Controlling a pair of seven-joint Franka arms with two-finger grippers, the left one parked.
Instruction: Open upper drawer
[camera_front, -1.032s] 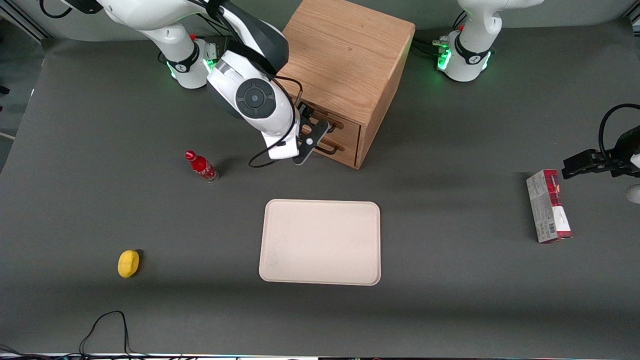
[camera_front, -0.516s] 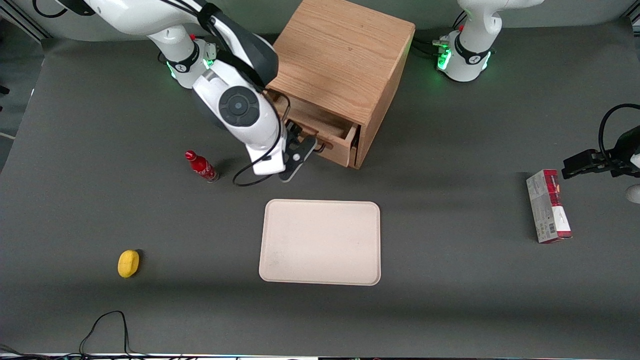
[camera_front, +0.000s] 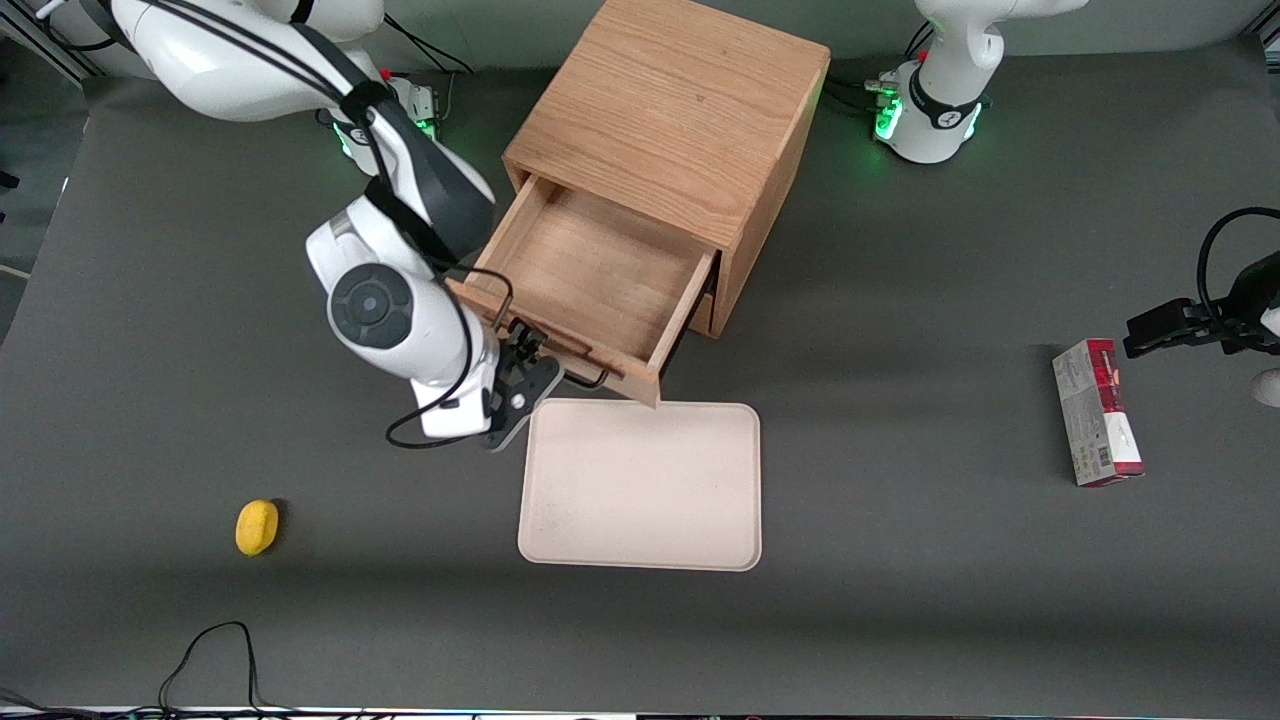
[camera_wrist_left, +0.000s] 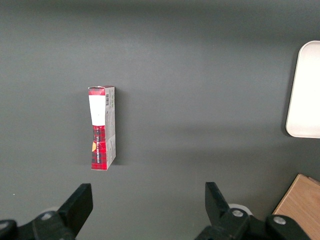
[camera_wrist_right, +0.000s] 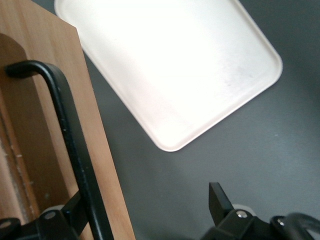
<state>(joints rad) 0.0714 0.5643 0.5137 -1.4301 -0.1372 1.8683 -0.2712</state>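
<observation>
The upper drawer (camera_front: 590, 280) stands pulled well out of the oak cabinet (camera_front: 670, 120), its front reaching just above the edge of the cream tray (camera_front: 640, 485). The end effector (camera_front: 527, 362) sits at the black bar handle (camera_wrist_right: 75, 145), fingers apart with the bar passing along one of them, so the pull looks nearly complete.

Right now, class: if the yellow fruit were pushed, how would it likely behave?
The yellow fruit looks rounded, so it would probably roll or wobble. Being small, it is likely light. The tool sits open at the handle of the upper drawer.
</observation>
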